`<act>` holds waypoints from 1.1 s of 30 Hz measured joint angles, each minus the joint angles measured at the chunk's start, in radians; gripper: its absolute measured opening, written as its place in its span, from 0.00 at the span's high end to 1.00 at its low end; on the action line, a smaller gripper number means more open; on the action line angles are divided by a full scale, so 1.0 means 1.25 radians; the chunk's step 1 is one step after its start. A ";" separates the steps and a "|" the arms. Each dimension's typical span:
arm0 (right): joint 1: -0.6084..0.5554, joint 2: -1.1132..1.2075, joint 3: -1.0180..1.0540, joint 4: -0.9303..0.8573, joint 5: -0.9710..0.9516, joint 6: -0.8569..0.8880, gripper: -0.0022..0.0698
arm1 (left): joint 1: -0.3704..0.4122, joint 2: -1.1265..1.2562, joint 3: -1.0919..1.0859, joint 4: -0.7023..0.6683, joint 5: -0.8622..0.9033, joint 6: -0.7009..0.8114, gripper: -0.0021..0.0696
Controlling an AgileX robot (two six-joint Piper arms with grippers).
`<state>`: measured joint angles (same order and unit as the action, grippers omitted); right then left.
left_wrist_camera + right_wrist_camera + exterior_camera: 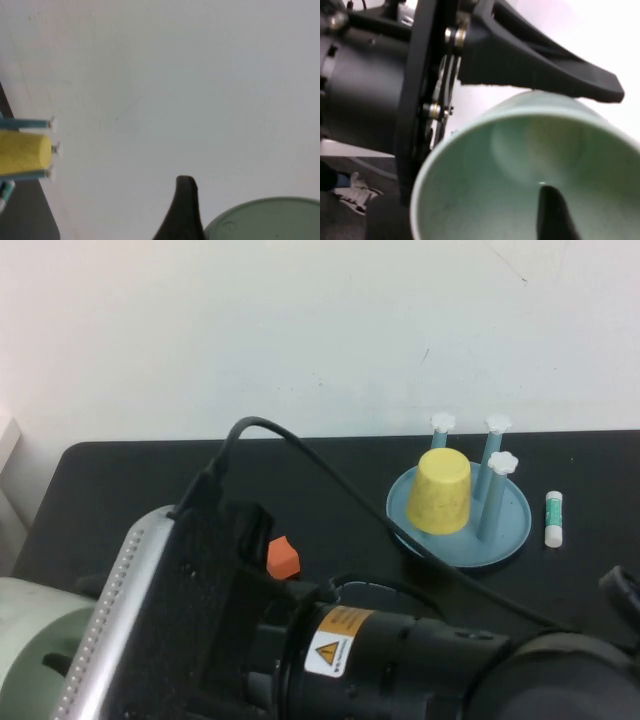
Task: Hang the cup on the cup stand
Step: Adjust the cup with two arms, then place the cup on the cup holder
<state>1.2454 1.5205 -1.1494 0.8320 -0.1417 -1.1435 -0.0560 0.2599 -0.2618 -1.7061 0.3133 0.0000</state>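
Two grippers meet at one pale mint-green cup (pixel 35 640), which is up off the black table (pixel 120 480). It is well apart from the cup stand (pixel 505 540), off to the stand's left and nearer the robot.

The left gripper (pixel 186 210) has one dark finger (pixel 545 75) lying flat along the cup's outer wall. Its other finger is hidden, so it only appears to be clamped on the cup. The cup lies tilted on its side, with its open mouth towards the right wrist camera and its closed base beside the left gripper's finger.

The right gripper (pixel 552 215) reaches into the open mouth of the cup. It is opening to let go of the cup.

The cup stand is a round light-blue dish at the right of the table. Three blue pegs (pixel 492 500) with white flower-shaped caps rise from it. A yellow cup (pixel 442 492) sits upside down on the stand, just left of the pegs.

Just right of the stand, apart from its rim, lies a small white tube with a green band (pixel 553 518). A small orange block (pixel 283 557) sits to the stand's left, between the stand and the mint-green cup.

A bulky black arm section with a yellow warning label (pixel 335 648) fills the foreground, nearer the robot than the stand. A black cable (pixel 330 475) curves from it across the table in front of the stand.
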 joint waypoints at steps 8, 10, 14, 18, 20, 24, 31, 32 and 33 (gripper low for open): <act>0.000 -0.096 0.017 0.145 0.025 -0.165 0.44 | 0.000 0.000 -0.052 -0.003 -0.103 0.198 0.20; 0.000 -0.129 0.040 0.229 -0.016 -0.251 0.44 | 0.000 0.000 -0.078 -0.005 -0.132 0.278 0.20; 0.000 -0.198 0.091 0.538 -0.164 -0.501 0.45 | 0.000 0.012 -0.128 -0.012 -0.187 0.544 0.20; 0.018 -0.278 0.145 0.705 -0.363 -0.721 0.66 | 0.000 0.077 -0.184 -0.015 -0.162 0.978 0.20; 0.033 -0.318 0.180 0.736 -0.445 -0.748 0.83 | 0.000 0.130 -0.213 -0.015 -0.104 1.163 0.20; 0.043 -0.384 0.242 0.750 -0.465 -0.755 0.94 | 0.000 0.251 -0.282 -0.005 0.044 1.364 0.20; 0.045 -0.431 0.348 0.750 -0.186 -0.689 0.97 | 0.000 0.525 -0.471 0.005 0.234 1.372 0.21; 0.045 -0.431 0.365 0.750 -0.134 -0.679 0.97 | 0.000 0.567 -0.505 0.007 0.259 1.360 0.21; 0.045 -0.431 0.378 0.750 -0.095 -0.670 0.97 | 0.000 0.600 -0.532 0.007 0.282 1.354 0.21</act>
<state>1.3017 0.9812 -0.6771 1.7699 -0.2604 -1.9811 -0.0560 1.0101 -0.9265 -1.6971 0.6656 1.6928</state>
